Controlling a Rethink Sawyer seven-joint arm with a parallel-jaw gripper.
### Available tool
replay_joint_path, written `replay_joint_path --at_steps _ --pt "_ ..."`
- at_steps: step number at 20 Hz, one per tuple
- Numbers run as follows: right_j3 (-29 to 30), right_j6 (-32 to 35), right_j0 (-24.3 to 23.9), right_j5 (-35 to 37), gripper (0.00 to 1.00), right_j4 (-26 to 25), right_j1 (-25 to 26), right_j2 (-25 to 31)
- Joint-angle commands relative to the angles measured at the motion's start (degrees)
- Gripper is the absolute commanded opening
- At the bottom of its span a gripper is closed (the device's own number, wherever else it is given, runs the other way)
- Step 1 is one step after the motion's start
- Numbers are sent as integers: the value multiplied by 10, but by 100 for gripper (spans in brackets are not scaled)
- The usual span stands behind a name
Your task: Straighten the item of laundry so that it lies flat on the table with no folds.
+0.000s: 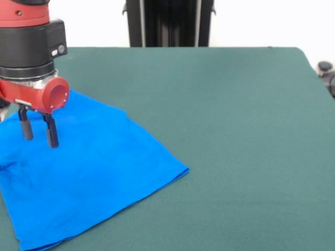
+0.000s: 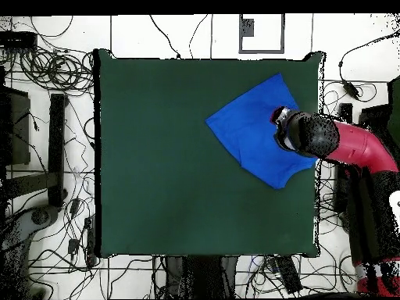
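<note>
The item of laundry (image 1: 89, 178) is a bright blue T-shirt spread over the left part of the dark green table (image 1: 230, 130), with its left side running out of the front view. From overhead the shirt (image 2: 246, 125) lies near the table's (image 2: 172, 172) upper right corner. My gripper (image 1: 37, 134) hangs just above the shirt's upper left part, open, with nothing between its two black fingers. In the overhead view the arm's head covers the gripper (image 2: 291, 131) and the shirt's right side.
Black posts (image 1: 168, 23) stand behind the table's far edge. A dark object (image 1: 327, 73) sits off the right edge. Cables (image 2: 47, 94) and frames surround the table on the floor.
</note>
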Motion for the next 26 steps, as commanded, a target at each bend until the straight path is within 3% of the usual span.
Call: replay_joint_path --at_steps 1,11,22,26 --pt "98 -3 8 -8 100 9 36 10" --pt "150 -6 -15 -54 100 -1 29 18" --pt "125 -60 -45 -101 100 -27 108 51" --pt "132 -66 -42 -101 100 -41 97 44"
